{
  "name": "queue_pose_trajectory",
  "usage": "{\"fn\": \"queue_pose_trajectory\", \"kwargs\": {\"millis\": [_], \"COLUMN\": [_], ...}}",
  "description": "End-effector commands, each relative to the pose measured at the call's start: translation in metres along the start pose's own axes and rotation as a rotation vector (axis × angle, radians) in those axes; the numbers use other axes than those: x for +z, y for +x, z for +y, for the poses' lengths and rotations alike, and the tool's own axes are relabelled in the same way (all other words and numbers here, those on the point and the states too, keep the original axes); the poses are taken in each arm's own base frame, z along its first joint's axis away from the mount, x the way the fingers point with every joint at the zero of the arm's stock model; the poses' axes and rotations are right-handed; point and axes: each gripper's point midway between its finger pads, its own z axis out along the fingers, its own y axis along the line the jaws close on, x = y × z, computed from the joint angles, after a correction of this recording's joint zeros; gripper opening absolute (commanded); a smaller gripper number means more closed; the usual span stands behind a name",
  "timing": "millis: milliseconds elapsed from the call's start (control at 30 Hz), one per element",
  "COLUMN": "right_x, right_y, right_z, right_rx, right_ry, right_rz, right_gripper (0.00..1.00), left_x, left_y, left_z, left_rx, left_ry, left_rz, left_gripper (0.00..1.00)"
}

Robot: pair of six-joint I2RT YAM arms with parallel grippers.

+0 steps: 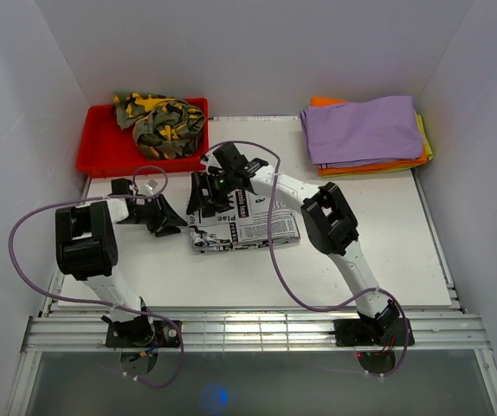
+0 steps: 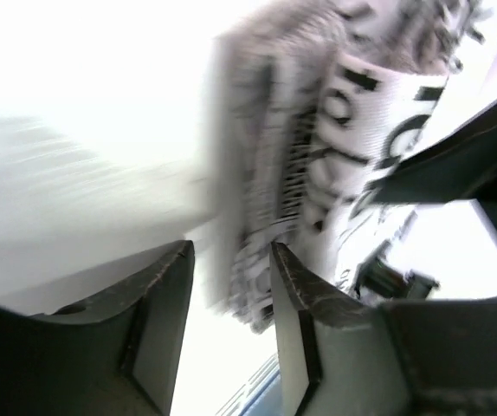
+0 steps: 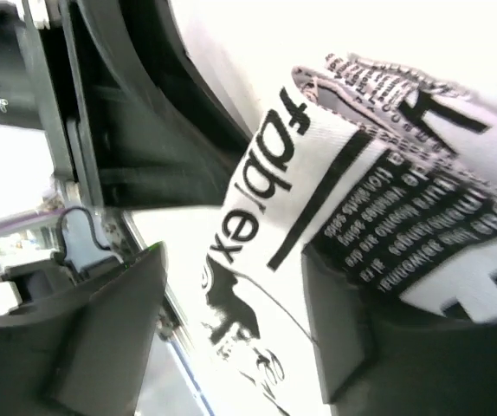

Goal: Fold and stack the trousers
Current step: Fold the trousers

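We see a white table (image 1: 387, 260) with the two arms bolted at its near edge. At the far right lies a stack of folded cloths (image 1: 365, 130), purple on top of orange and yellow. At the far left a red tray (image 1: 97, 147) holds the camo trousers (image 1: 162, 121), bunched up. The newsprint trousers (image 1: 244, 227) lie folded into a thick block in the middle of the table, between the two arms.

The right claw (image 1: 207, 192) is over the far left corner of that block. In its wrist view (image 3: 231, 260) the jaws stand wide apart, with a fold of the printed cloth in the gap, not pinched.

The left claw (image 1: 169, 218) sits low, just left of the block. Its wrist view (image 2: 231, 260) is blurred, but the jaws are parted and hold nothing, with the block's edge just beyond their tips.
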Motion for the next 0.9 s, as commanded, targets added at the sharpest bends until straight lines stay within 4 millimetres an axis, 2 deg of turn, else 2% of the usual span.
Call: {"fn": "queue_pose_trajectory", "kwargs": {"millis": [0, 33, 100, 133, 167, 200, 233, 300, 333, 367, 400, 433, 467, 500, 533, 600, 667, 733, 767, 833, 867], "right_x": [-0.066, -0.079, -0.110, -0.127, -0.141, -0.160, -0.172, -0.194, -0.201, -0.206, -0.212, -0.221, -0.223, -0.224, -0.229, -0.222, -0.212, -0.198, -0.193, -0.185, -0.184], "right_y": [-0.039, -0.045, -0.048, -0.054, -0.054, -0.054, -0.047, -0.038, -0.022, -0.013, -0.005, 0.000, 0.012, 0.015, 0.016, 0.031, 0.041, 0.055, 0.061, 0.074, 0.076], "right_z": [0.063, 0.062, 0.073, 0.066, 0.065, 0.070, 0.046, 0.031, 0.004, -0.005, -0.011, -0.022, -0.034, -0.044, -0.053, -0.074, -0.087, -0.112, -0.120, -0.150, -0.159], "right_rx": [-0.125, -0.127, -0.190, -0.206, -0.236, -0.285, -0.320, -0.372, -0.351, -0.340, -0.331, -0.305, -0.277, -0.274, -0.253, -0.208, -0.175, -0.133, -0.127, -0.105, -0.098], "right_ry": [-0.145, -0.150, -0.174, -0.173, -0.178, -0.191, -0.174, -0.140, -0.136, -0.144, -0.151, -0.173, -0.177, -0.177, -0.181, -0.180, -0.177, -0.134, -0.114, -0.039, -0.015], "right_rz": [-0.125, -0.145, -0.177, -0.197, -0.207, -0.225, -0.206, -0.209, -0.171, -0.157, -0.148, -0.143, -0.111, -0.102, -0.102, -0.055, -0.024, 0.002, 0.016, 0.054, 0.061], "right_gripper": [0.85, 0.91, 1.00, 0.92, 0.90, 0.90, 0.90, 0.90, 0.90, 0.90, 0.90, 0.90, 0.90, 0.90, 0.90, 0.91, 0.93, 0.93, 0.93, 0.95, 0.95], "left_x": [-0.042, -0.052, -0.073, -0.079, -0.091, -0.097, -0.102, -0.106, -0.103, -0.099, -0.086, -0.078, -0.070, -0.059, -0.048, -0.031, -0.013, 0.000, 0.012, 0.025, 0.037], "left_y": [-0.010, -0.016, -0.034, -0.037, -0.046, -0.047, -0.048, -0.037, -0.033, -0.025, -0.007, 0.002, 0.010, 0.023, 0.029, 0.043, 0.049, 0.053, 0.058, 0.056, 0.048], "left_z": [0.036, 0.032, 0.024, 0.013, -0.013, -0.028, -0.045, -0.088, -0.102, -0.112, -0.132, -0.137, -0.140, -0.145, -0.136, -0.130, -0.106, -0.089, -0.072, -0.052, -0.035], "left_rx": [-0.010, 0.007, 0.064, 0.107, 0.224, 0.276, 0.329, 0.410, 0.439, 0.449, 0.453, 0.463, 0.455, 0.456, 0.415, 0.390, 0.307, 0.268, 0.218, 0.168, 0.133], "left_ry": [-0.205, -0.199, -0.172, -0.137, -0.067, -0.013, 0.041, 0.176, 0.218, 0.254, 0.311, 0.336, 0.349, 0.365, 0.353, 0.351, 0.314, 0.297, 0.271, 0.217, 0.176], "left_rz": [-0.060, -0.088, -0.146, -0.156, -0.196, -0.211, -0.231, -0.225, -0.213, -0.189, -0.122, -0.099, -0.074, -0.033, -0.020, 0.034, 0.071, 0.098, 0.133, 0.153, 0.164], "left_gripper": [0.53, 0.53, 0.53, 0.53, 0.53, 0.53, 0.53, 0.55, 0.56, 0.56, 0.56, 0.56, 0.55, 0.55, 0.55, 0.54, 0.53, 0.51, 0.50, 0.48, 0.48]}}
